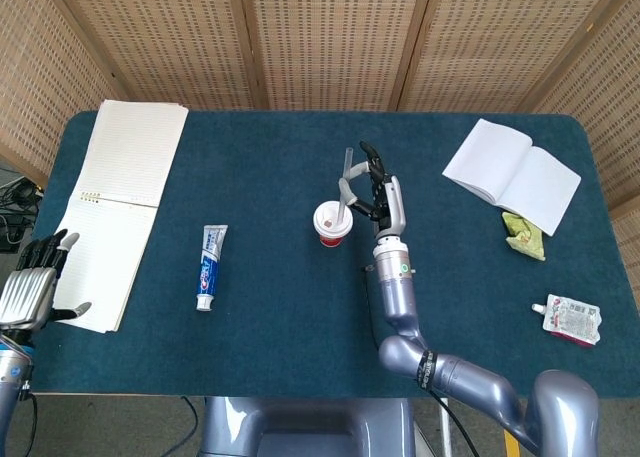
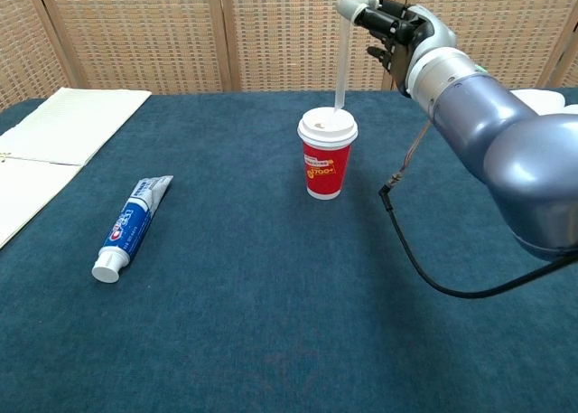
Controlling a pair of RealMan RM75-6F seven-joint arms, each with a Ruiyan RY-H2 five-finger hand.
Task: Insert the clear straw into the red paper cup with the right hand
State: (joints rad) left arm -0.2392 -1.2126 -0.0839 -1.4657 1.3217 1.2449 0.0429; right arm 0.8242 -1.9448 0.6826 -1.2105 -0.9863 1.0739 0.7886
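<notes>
table (image 1: 250, 327): fingers (image 2: 361, 12) pinching straw (image 2: 341, 61)

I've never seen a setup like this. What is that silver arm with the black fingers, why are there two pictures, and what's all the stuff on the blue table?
It is a robot with two metal arms, each ending in a five-fingered hand. Both pictures show one moment: the head view looks down from above, the chest view looks forward from lower down. The right hand pinches a clear plastic straw, its lower end at the white lid of the red paper cup. The left hand hangs idle at the table's edge, holding nothing. On the dark blue table also lie a blue-and-white toothpaste tube, a large lined notepad, an open white notebook, a crumpled green wrapper and a small white packet.
</notes>
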